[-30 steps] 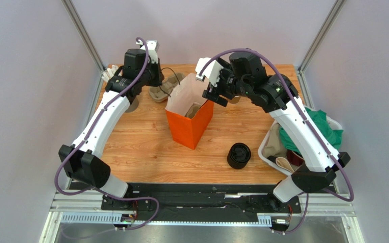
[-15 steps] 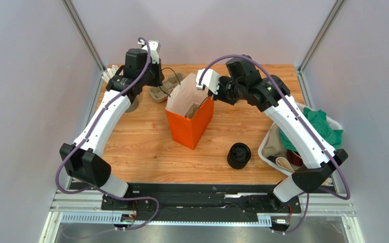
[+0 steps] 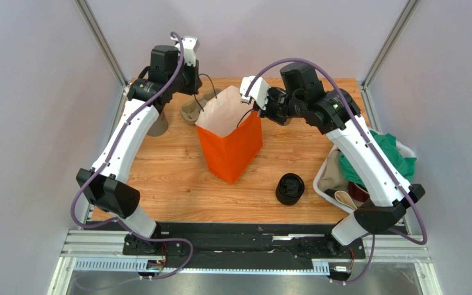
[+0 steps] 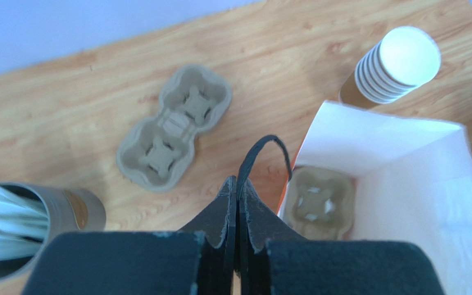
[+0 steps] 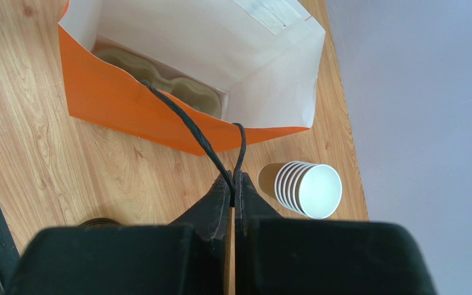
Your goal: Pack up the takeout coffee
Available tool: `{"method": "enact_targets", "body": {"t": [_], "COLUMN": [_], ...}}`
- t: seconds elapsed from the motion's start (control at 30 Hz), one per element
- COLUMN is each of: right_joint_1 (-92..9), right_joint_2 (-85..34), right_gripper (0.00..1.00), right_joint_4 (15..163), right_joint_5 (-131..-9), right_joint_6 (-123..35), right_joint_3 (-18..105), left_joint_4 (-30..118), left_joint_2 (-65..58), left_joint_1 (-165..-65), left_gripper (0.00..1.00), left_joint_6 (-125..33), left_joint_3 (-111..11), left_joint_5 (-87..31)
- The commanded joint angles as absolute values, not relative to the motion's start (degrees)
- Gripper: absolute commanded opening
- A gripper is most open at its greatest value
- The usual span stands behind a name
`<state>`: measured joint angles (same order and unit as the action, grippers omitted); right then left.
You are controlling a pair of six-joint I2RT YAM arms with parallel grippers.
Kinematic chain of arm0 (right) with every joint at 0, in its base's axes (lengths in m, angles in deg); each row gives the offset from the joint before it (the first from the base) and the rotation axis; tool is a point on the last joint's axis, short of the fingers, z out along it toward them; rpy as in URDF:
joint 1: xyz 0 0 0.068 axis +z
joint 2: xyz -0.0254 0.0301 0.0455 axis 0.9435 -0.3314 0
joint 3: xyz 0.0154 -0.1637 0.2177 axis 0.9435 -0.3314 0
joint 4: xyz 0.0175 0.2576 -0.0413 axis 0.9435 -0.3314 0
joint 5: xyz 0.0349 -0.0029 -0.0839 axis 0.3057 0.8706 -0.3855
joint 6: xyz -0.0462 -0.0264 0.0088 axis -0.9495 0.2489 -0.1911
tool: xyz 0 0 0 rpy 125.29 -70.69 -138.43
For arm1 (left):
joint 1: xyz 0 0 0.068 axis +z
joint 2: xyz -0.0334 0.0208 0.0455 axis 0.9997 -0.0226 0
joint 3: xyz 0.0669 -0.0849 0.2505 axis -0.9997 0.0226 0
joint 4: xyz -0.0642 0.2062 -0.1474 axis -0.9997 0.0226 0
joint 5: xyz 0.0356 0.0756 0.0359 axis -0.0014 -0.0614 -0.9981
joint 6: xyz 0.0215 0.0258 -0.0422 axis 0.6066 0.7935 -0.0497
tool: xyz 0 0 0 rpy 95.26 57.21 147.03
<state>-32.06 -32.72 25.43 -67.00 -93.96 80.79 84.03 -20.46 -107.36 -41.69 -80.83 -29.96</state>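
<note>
- the orange bag (image 3: 235, 150) stands upright mid-desk (image 3: 171, 178) with its mouth open and its inside all white
- left claw (image 4: 237, 187) is pinched right down on the bag's left black cord handle (image 4: 269, 142), with no gap between the fingers and the cord looping up out of the tips
- right claw (image 5: 232, 184) is the same, clamped tight on the right cord handle (image 5: 189, 129), both strands running down to the orange rim
- so each arm has one handle and they hold the bag between them; I can't tell if its bottom is touching the desk
- a grey pulp cup carrier (image 4: 318, 203) lies at the bottom of the bag, and the wells I can see look bare
- the takeout coffee: honestly can't tell where it is, no view gives me a lidded brown cup
- a pile of black lids (image 3: 289, 188) sits near the front of the desk, right of the bag and apart from it
- a stack of lidless brown cups (image 5: 303, 187), white inside, lies just beside the bag's far right corner
- a second pulp carrier (image 4: 174, 126) lies flat on the desk behind the bag on the left
- a tin of white sticks (image 4: 47, 227) is over by the left edge; it has a brownish label, too blurry to read
- a white basket (image 3: 320, 184) at the right edge has green cloth (image 3: 392, 153) piled in it
- writing-wise there's nothing legible anywhere; a pale strip (image 5: 269, 12) on the bag's inner wall shows no text I can make out
</note>
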Motion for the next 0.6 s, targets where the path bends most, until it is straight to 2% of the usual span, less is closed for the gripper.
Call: {"method": "enact_targets", "body": {"t": [0.0,0.23,0.43,0.57], "right_joint_1": [-32.1,-32.1,-31.6,-31.6], "right_joint_2": [-30.1,-29.1,-27.2,-26.2], "right_gripper": [0.00,0.00,0.00,0.00], "right_joint_4": [27.3,28.0,31.1,33.2], "right_joint_5": [-66.0,-65.2,-62.7,-62.8], "right_joint_6": [-90.6,-89.5,-89.0,-88.4], "right_joint_3": [84.5,82.5,69.9,65.4], "left_joint_4": [84.9,85.0,82.8,82.0], "left_joint_2": [-20.2,-19.2,-17.8,-18.1], "left_joint_1": [-107.3,-108.3,-108.7,-108.7], "left_gripper": [0.00,0.00,0.00,0.00], "left_joint_6": [-37.9,-37.4,-35.5,-33.6], "left_joint_3": [-88.3,-88.0,-78.3,-79.9], "left_joint_5": [-26.3,-23.0,-23.6,-24.5]}}
